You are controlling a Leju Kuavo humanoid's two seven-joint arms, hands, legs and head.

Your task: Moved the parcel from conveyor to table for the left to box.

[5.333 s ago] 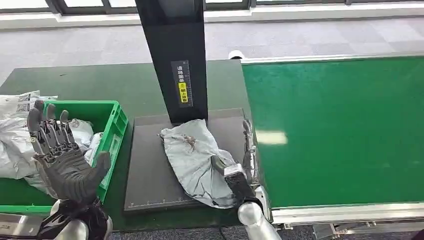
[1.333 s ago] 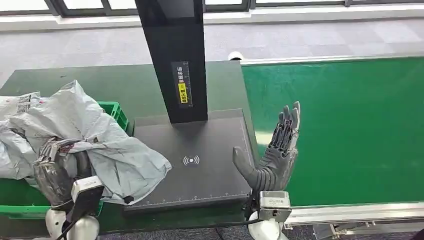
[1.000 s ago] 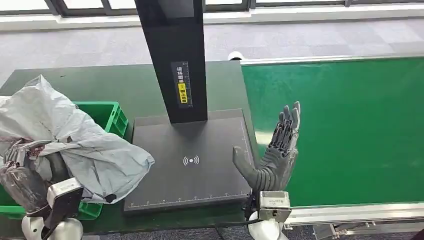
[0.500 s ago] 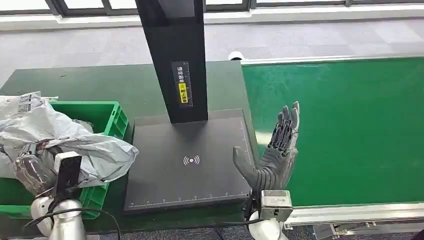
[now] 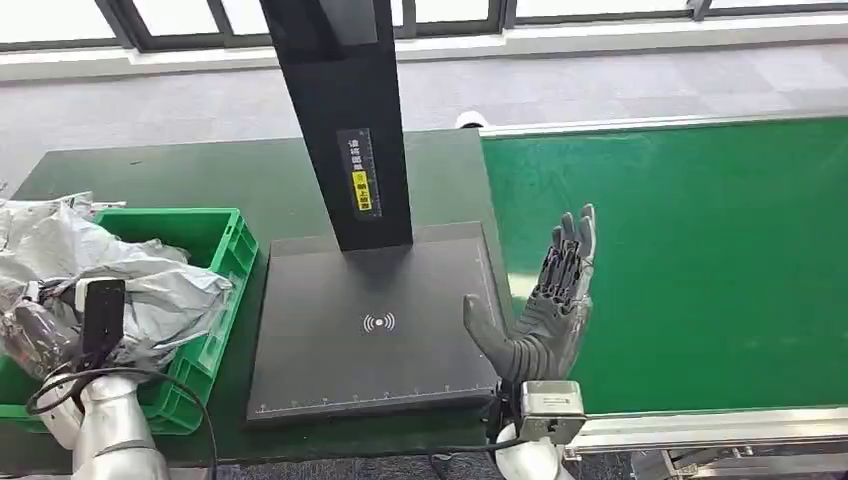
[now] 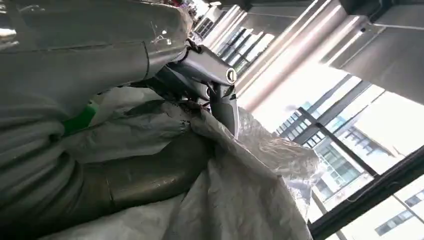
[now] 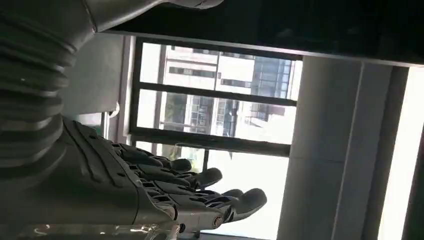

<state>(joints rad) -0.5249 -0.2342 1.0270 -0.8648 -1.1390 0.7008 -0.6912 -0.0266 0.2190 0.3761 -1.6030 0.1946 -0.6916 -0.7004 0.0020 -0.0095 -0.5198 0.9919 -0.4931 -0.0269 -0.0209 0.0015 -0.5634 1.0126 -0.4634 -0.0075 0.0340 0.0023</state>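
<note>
grey parcel (image 5: 150, 290) gripped by left hand (image 5: 40, 335) over green box (image 5: 215, 235); right hand (image 5: 545, 315) spread, empty.

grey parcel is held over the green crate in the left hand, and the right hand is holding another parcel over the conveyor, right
Not quite. The right hand holds nothing: the head view shows it open, fingers raised, at the edge of the conveyor. The rest stands: the grey parcel is held over the green crate in the left hand.
</note>
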